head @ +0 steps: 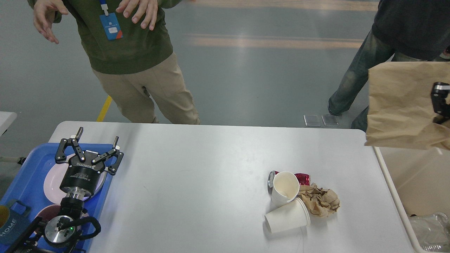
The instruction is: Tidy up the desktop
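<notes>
The white desktop (pixel 197 182) fills the middle of the head view. Right of its centre lie two white paper cups, one on its side (pixel 286 219) and one tilted with its mouth up (pixel 284 188), a crushed red can (pixel 303 178) and a crumpled wad of brown paper (pixel 321 202). At the right edge my right gripper (pixel 441 103), only partly in view, is shut on a brown paper bag (pixel 397 105) that hangs in the air over the table's right end and the beige bin. My left gripper (pixel 97 135) stands open and empty over the blue tray.
A blue tray (pixel 35 151) with plates sits at the table's left end. A beige bin (pixel 418 182) holding clear plastic (pixel 430 230) stands right of the table. One person (pixel 133 59) stands behind the table at left, another (pixel 386 42) at back right.
</notes>
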Robot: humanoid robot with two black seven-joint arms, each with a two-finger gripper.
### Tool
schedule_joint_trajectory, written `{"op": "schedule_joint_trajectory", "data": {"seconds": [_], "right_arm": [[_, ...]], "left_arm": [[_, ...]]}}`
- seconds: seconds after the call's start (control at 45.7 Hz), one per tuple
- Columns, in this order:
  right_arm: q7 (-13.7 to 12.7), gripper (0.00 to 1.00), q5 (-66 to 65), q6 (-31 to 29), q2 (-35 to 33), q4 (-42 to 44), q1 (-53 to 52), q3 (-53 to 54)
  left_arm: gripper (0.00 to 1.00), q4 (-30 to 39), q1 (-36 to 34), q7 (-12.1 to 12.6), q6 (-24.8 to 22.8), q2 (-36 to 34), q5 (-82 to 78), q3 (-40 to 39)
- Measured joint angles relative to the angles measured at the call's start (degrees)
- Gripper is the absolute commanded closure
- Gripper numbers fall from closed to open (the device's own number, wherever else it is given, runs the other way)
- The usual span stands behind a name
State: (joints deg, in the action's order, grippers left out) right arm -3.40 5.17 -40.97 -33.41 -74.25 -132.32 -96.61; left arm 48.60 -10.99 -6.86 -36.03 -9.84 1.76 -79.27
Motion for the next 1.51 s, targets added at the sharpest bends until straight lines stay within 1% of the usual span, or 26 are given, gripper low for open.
{"op": "schedule_joint_trajectory", "data": {"seconds": [0.153, 0.219, 0.35, 0.46, 0.547, 0.591, 0.635, 0.722, 0.81, 0.875, 0.941, 1.16, 1.335, 1.357, 1.379, 1.422, 1.444, 1.466, 1.51], "right_arm": [[-0.43, 1.0, -1.71, 7.41, -10.58, 6.6, 10.4, 1.12], [-0.43, 1.0, -1.87, 11.55, -13.35, 9.09, 15.91, 2.65], [-0.39, 1.0, -1.58, 20.84, -15.22, 13.03, 30.14, 8.65], [-0.4, 1.0, -0.94, 28.61, -15.59, 19.08, 45.55, 18.02], [-0.45, 1.0, -0.74, 32.07, -14.5, 26.15, 58.65, 27.24], [-0.47, 1.0, -0.7, 32.97, -12.76, 32.1, 67.09, 33.5], [-0.53, 1.0, -0.69, 33.25, -10.97, 36.93, 72.99, 37.45], [-0.79, 1.0, -0.68, 33.48, -4.0, 52.2, 86.7, 45.03], [-0.96, 1.0, -0.68, 33.53, 3.15, 65.47, 96.7, 49.73], [-1.07, 1.0, -0.68, 33.82, 6.76, 70.98, 100.91, 51.39], [-1.34, 1.0, -0.68, 34.58, 8.58, 72.82, 102.57, 52.02], [-1.96, 1.0, -0.75, 37.31, 12.23, 73.45, 105.43, 52.36], [-2.3, 1.0, -0.7, 37.97, 13.69, 73.55, 106.17, 52.34], [-2.34, 0.97, -0.7, 37.98, 13.73, 73.55, 106.17, 52.36], [-2.35, 0.81, -0.69, 37.98, 13.75, 73.55, 106.17, 52.37], [-2.37, 0.39, -0.67, 38.03, 13.78, 73.53, 106.18, 52.38], [-2.37, 0.15, -0.68, 38.08, 13.79, 73.52, 106.18, 52.39], [-2.37, 0.0, -0.67, 38.18, 13.79, 73.51, 106.18, 52.39], [-2.37, 0.0, -0.67, 38.68, 13.8, 73.48, 106.11, 52.4]], "left_arm": [[0.03, 0.0, 0.0, 0.0, 0.04, 0.0, 0.0, 0.0], [0.03, 0.0, 0.0, 0.0, 0.07, 0.0, 0.0, 0.0], [0.03, 0.0, 0.0, 0.0, 0.08, 0.0, 0.0, 0.0], [0.03, 0.0, 0.0, 0.0, 0.08, 0.0, 0.0, 0.0], [0.03, 0.0, 0.0, 0.0, 0.08, 0.0, 0.0, -0.03], [0.03, 0.0, 0.0, 0.0, 0.08, 0.0, 0.0, -0.03], [0.03, 0.0, 0.0, 0.0, 0.08, 0.0, 0.0, -0.03], [0.03, 0.0, 0.0, 0.0, 0.07, 0.0, 0.0, -0.03], [0.03, 0.0, 0.0, 0.0, 0.07, 0.0, 0.0, -0.03], [0.03, 0.0, 0.0, 0.0, 0.06, 0.0, 0.01, -0.03], [0.03, 0.0, 0.0, 0.0, 0.02, 0.0, 0.0, -0.03], [0.03, 0.0, 0.0, 0.0, 0.0, 0.0, 0.0, -0.03], [0.03, 0.01, 0.0, 0.0, 0.0, 0.0, 0.0, -0.03], [0.03, 0.01, 0.0, 0.0, 0.0, 0.0, 0.0, -0.03], [0.03, 0.01, 0.0, 0.0, 0.0, 0.0, 0.0, -0.03], [0.03, 0.01, 0.0, 0.0, 0.0, -0.01, 0.0, -0.03], [0.03, 0.01, 0.0, 0.0, 0.0, 0.0, 0.0, -0.03], [0.03, 0.01, 0.0, 0.0, 0.0, 0.0, 0.0, -0.03], [0.03, 0.01, 0.0, 0.0, 0.0, 0.0, 0.0, -0.03]]}}
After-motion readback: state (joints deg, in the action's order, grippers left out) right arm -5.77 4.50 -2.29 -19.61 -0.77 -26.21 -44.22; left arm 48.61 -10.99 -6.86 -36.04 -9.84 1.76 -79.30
